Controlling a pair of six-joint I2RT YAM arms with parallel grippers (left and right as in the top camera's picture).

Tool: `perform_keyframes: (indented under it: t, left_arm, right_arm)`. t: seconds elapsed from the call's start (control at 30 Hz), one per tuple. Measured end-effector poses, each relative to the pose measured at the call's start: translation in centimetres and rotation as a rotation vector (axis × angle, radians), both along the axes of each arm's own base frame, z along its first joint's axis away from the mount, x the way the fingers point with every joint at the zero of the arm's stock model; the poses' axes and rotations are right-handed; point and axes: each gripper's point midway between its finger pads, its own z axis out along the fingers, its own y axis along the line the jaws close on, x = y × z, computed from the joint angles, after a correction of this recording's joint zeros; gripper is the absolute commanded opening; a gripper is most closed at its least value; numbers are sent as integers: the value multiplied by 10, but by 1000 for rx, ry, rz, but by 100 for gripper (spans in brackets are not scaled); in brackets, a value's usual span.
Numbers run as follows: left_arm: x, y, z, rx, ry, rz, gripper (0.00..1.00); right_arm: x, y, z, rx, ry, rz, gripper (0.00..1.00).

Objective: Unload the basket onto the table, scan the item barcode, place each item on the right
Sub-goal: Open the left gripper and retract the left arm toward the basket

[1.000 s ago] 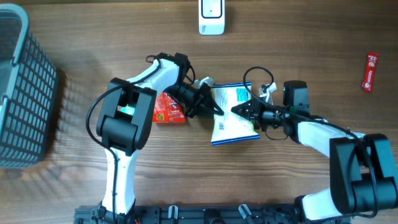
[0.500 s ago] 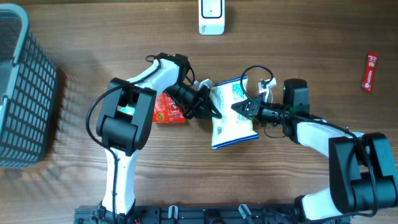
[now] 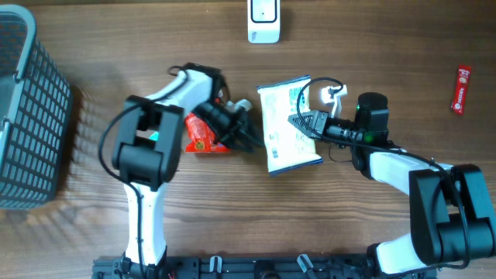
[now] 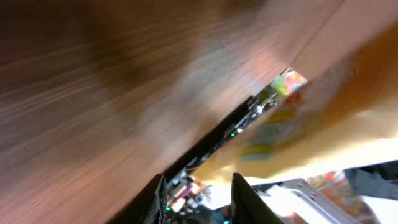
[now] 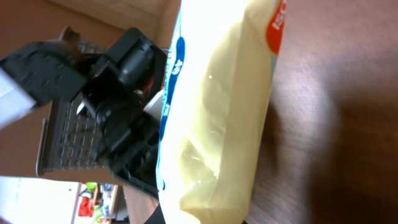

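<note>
The item is a white and blue packet (image 3: pixel 288 128), held off the table at mid-table with its printed face up. My right gripper (image 3: pixel 304 122) is shut on its right edge; in the right wrist view the packet (image 5: pixel 217 112) fills the middle, pale yellow and glossy, and runs down between the jaws (image 5: pixel 205 219). My left gripper (image 3: pixel 249 138) stands just left of the packet, apart from it, open with nothing between its fingers (image 4: pixel 199 202). In the blurred left wrist view the packet (image 4: pixel 348 124) shows at the right. The white scanner (image 3: pixel 263 21) stands at the back edge.
A red snack packet (image 3: pixel 203 133) lies under the left arm's wrist. A grey mesh basket (image 3: pixel 23 116) stands at the far left. A small red bar (image 3: pixel 462 88) lies at the far right.
My left gripper has let go of the packet, opened and drawn back to the left. The right gripper has shut on the packet and turned it more upright, toward the back.
</note>
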Motion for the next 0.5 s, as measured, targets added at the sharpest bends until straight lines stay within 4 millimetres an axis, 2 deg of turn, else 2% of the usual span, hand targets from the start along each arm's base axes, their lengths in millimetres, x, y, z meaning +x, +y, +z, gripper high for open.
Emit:
perform_keyframes:
  t: [0.23,0.33,0.37,0.4,0.43,0.47,0.5]
  left_arm:
    - [39,55,34,-18,-98,114,33]
    - [57,75,67,-35,-235,160,37]
    - [60,79,77,-39,-271,171,42]
    - [65,87,89,-42,-324,189,52]
    - [68,92,98,-43,-358,201,68]
    - [70,100,109,-44,-394,220,79]
    - [71,105,116,-42,-419,230,94]
  right_arm:
    - [6,2,14,11,-92,10,4]
    - [13,2,31,54,-134,-10,4]
    - [16,2,38,72,-150,-18,4]
    - [18,1,44,88,-165,-25,4]
    - [20,1,51,105,-183,-31,4]
    - [21,1,57,118,-203,-35,4]
    - [22,0,62,128,-213,-38,4]
